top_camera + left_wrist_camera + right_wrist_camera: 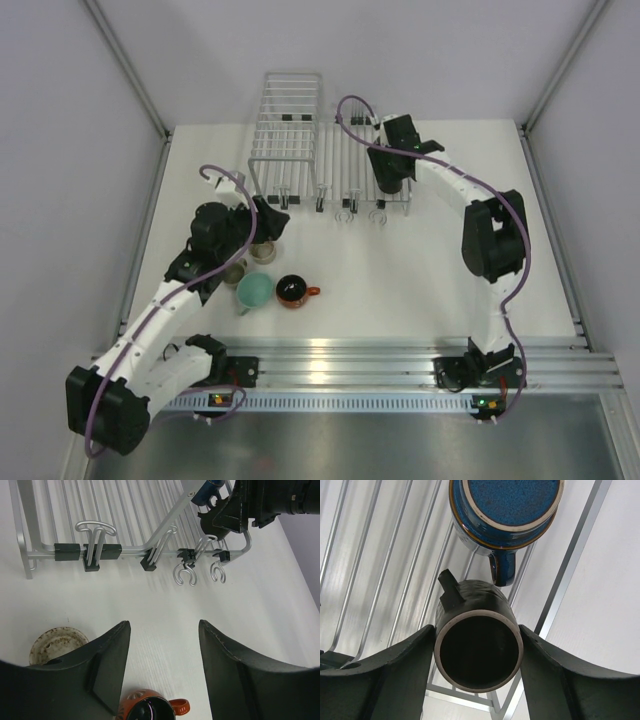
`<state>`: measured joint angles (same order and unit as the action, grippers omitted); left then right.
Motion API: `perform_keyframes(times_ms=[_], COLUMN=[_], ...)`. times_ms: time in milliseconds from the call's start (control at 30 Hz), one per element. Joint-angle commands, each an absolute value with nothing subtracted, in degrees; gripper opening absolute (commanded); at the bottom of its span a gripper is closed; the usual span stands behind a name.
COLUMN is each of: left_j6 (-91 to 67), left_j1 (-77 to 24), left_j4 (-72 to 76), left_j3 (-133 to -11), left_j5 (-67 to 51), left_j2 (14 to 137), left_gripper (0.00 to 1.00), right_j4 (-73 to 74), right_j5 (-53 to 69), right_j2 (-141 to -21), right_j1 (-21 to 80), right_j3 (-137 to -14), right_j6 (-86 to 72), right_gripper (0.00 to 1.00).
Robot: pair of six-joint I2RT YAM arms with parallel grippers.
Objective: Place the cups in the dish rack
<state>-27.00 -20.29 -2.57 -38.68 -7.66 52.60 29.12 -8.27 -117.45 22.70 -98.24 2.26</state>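
My right gripper hangs over the low silver dish rack and is opening around a dark brown cup, whose open mouth faces the wrist camera. A dark blue cup rests upside down on the rack bars just beyond it. My left gripper is open and empty above the table. Below it sit the beige cup, olive-grey cup, mint-teal cup and orange-red cup. In the left wrist view, the orange-red cup lies between my fingers and the beige cup to their left.
A taller box-shaped wire basket stands directly left of the rack, also seen in the left wrist view. Rack hooks stick out over the table at its front rim. White walls enclose the table.
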Motion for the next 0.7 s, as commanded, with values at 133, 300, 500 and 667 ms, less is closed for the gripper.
perform_keyframes(times_ms=[133,300,500,667], left_j6=[-26.54,-26.72,-26.81,-26.81], left_j1=[-19.95,-19.95,-19.78,-19.86], left_j4=[0.26,0.26,-1.41,-1.93], left_j3=[-38.23,-37.97,-37.79,-37.44], left_j5=[-7.73,-7.73,-7.73,-7.56], left_j2=[50.89,50.36,50.1,49.31], left_gripper=[0.63,0.63,0.64,0.64], right_j4=[25.14,24.26,22.42,19.08], right_j5=[-9.32,-9.05,-8.0,-8.26], right_j2=[-111.89,-110.57,-108.9,-105.21], right_j1=[22.15,22.24,22.15,22.15], right_j3=[-95.8,-95.54,-94.22,-90.89], right_j6=[2.99,2.9,2.81,1.67], right_gripper=[0.66,0.68,0.69,0.69])
